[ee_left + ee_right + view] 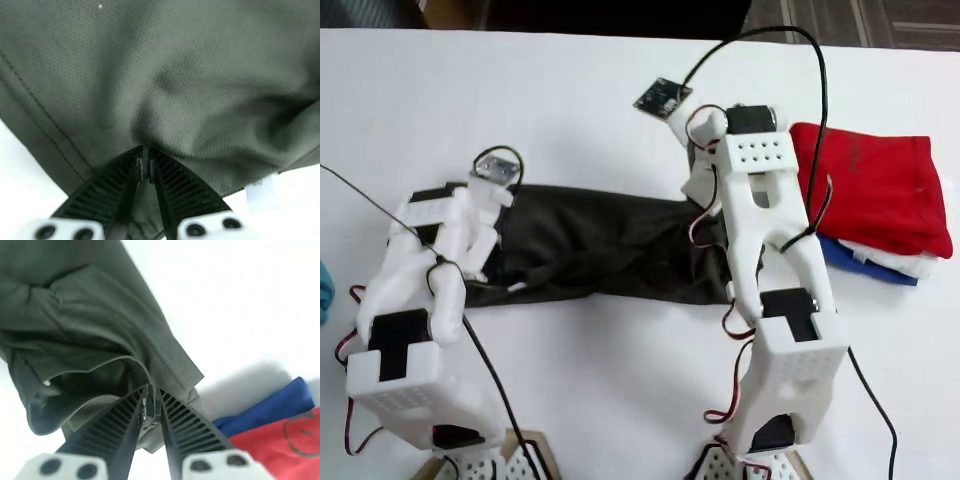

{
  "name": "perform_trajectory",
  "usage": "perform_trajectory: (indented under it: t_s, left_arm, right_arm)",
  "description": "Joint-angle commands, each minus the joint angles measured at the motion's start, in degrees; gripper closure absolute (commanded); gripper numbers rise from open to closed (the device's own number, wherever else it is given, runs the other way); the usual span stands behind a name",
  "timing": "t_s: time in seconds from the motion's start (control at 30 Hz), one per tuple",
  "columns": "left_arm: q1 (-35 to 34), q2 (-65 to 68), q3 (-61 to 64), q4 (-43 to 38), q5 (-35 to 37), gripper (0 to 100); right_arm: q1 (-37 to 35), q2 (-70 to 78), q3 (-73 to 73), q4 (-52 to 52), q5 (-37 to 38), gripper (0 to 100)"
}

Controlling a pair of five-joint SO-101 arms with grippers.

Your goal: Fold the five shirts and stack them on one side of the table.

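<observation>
A dark olive shirt [600, 245] lies stretched across the middle of the white table, held at both ends. At its left end my left gripper [490, 205] is shut on the fabric; in the left wrist view the shirt [190, 85] bunches into the pinched black fingertips [145, 162]. My right gripper [705, 200] is shut on the shirt's right end, where the hem and folded layers [95, 340] meet its fingertips [148, 405]. A stack of folded shirts with a red shirt [875, 190] on top sits at the right side of the table, also seen as the red shirt [280, 445] beside my right gripper.
Under the red shirt lie a white one [905, 262] and a blue one [855, 260], the blue one [270, 407] close to my right gripper. Cables run over the table [570, 90]. A small dark circuit board [662, 98] is mounted on my right arm.
</observation>
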Motion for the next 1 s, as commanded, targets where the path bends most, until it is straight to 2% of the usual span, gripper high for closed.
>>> perform_trajectory:
  t_s: [0.0,0.2,0.37,0.43,0.63,0.97]
  left_arm:
    - [0.62,0.44,-0.13,-1.14,-0.09,97]
    - [0.62,0.44,-0.13,-1.14,-0.09,97]
    - [0.62,0.44,-0.13,-1.14,-0.09,97]
    - [0.62,0.44,-0.13,-1.14,-0.09,97]
    - [0.62,0.44,-0.13,-1.14,-0.09,97]
    - [0.62,0.44,-0.13,-1.14,-0.09,97]
  right_arm:
    - [1.36,1.36,-2.37,-0.4,0.35,97.8]
    - [0.84,-0.4,-2.55,8.57,-0.26,95.4]
    - [0.92,-3.91,-2.02,10.33,0.88,77.4]
    - [0.57,-3.56,-1.93,11.82,2.02,74.1]
    - [0.66,-3.3,3.16,11.74,2.29,74.5]
    - [0.84,-3.21,11.87,1.54,2.29,76.8]
